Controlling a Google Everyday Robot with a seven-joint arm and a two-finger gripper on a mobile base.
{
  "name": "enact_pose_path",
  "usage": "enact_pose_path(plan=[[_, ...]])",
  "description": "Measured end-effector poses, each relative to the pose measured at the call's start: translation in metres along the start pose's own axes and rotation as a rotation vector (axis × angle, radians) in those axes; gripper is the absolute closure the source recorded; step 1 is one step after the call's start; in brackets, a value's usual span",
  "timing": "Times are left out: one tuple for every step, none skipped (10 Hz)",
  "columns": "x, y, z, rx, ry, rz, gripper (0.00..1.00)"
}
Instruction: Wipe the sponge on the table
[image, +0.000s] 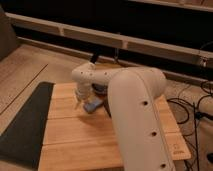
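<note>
One tool (79, 100) hangs low just beside the sponge (93, 105), on its dark mat (25, 125) side; its fingers are partly open. Sponge lies flat on the bench (75, 137), which fits either a stroke about to start or one just ended. Any further wiping calls for level downward pressure.

Dark grey mat (27, 122) lies flat at the left, with pale floor (30, 67) beyond it and black cables (197, 107) looping on the floor at far right. A long pale rail (100, 36) crosses the dark background. The gripper (79, 100) points down, right of the mat, near a mostly hidden black bar (107, 107).
</note>
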Motion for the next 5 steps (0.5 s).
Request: enact_pose_path(plan=[[0.004,-0.006,-0.002,0.014,0.017,0.004,0.35],[0.006,-0.01,-0.004,0.025,0.029,0.008,0.35],[0.009,-0.012,-0.004,0.029,0.043,0.011,0.35],[0.012,-0.011,0.002,0.024,0.063,0.014,0.35],[0.013,-0.009,0.013,0.01,0.085,0.001,0.35]])
